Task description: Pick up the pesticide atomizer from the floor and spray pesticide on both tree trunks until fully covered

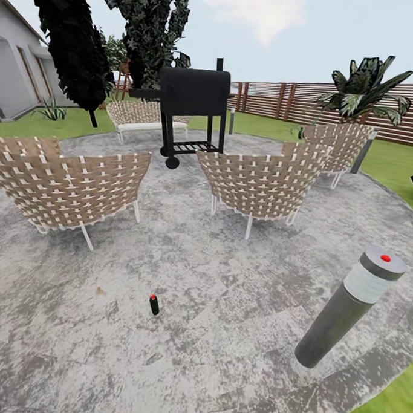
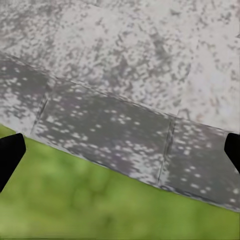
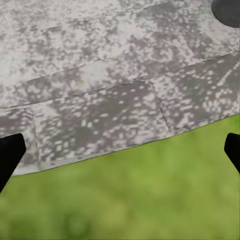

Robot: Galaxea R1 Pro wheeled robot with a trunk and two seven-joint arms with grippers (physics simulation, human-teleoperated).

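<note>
Three woven chairs stand on the grey patio point(image 1: 224, 328): one at left point(image 1: 65, 184), one mid-right point(image 1: 262, 182), one further right point(image 1: 343, 144). A woven bench point(image 1: 141, 115) sits behind, near the black grill point(image 1: 193, 106) on its wheeled stand.

Atomizer point(image 1: 154, 304): small, dark, red-tipped, standing on the paving in the near foreground, well apart from the chairs, tilted slightly. Nothing touches it.

Lamp post point(image 1: 346, 311), grey with white band and red dot on top, rises at the patio's right edge. A second post point(image 1: 364, 151) stands beside the far-right chair.

Dark cone trees point(image 1: 76, 42) behind at left; house wall point(image 1: 20, 69) far left. Slat fence point(image 1: 297, 102) runs along the back; a spiky-leaved plant point(image 1: 364, 90) stands before it. Lawn point(image 1: 396, 162) surrounds the paving.

Left gripper point(image 2: 120, 155): black fingertips point(image 2: 10, 155) at the frame's edges, spread wide, holding nothing, above the patio rim and grass.

Right gripper point(image 3: 120, 155): fingertips point(image 3: 10, 155) likewise wide apart and empty, over the paving edge and grass.
</note>
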